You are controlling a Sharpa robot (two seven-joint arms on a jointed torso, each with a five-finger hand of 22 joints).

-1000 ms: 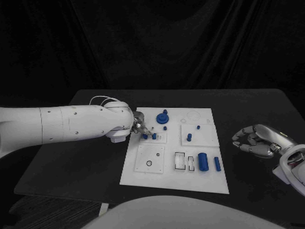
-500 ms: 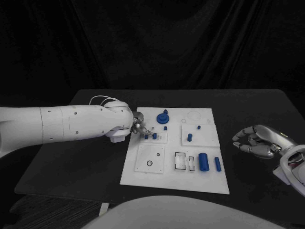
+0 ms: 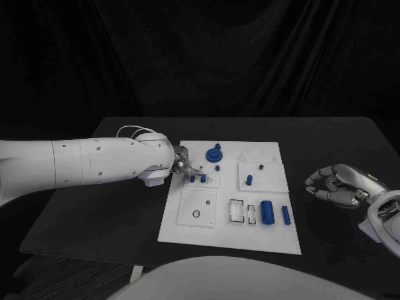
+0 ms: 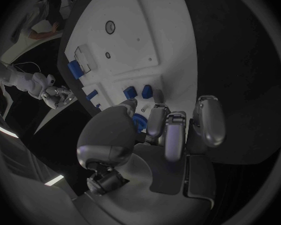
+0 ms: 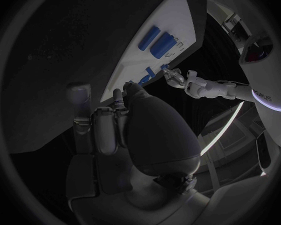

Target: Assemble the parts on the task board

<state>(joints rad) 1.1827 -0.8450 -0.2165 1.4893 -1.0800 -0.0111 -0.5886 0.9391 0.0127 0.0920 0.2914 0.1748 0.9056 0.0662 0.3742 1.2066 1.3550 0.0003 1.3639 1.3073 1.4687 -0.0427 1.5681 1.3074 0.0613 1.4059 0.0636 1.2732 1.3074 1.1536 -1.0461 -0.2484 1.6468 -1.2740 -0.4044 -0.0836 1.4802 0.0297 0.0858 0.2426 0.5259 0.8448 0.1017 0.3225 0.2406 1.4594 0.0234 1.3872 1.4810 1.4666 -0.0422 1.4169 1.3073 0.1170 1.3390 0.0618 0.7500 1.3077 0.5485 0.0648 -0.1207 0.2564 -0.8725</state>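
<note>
You see the white task board (image 3: 232,222) at the centre of the frame, with blue parts (image 3: 265,212) scattered over it: pegs, a fat cylinder, a round knob. The left hand (image 3: 183,164) sits at its upper left edge, fingertips over 2 small blue pegs (image 3: 197,179); its grip cannot be told. The right hand (image 3: 337,185), at right on the black table (image 3: 101,212), curls around nothing.

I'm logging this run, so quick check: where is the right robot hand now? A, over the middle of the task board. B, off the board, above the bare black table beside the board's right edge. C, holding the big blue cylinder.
B: the right robot hand sits over dark table, apart from the task board, fingers curled, holding nothing.
</note>
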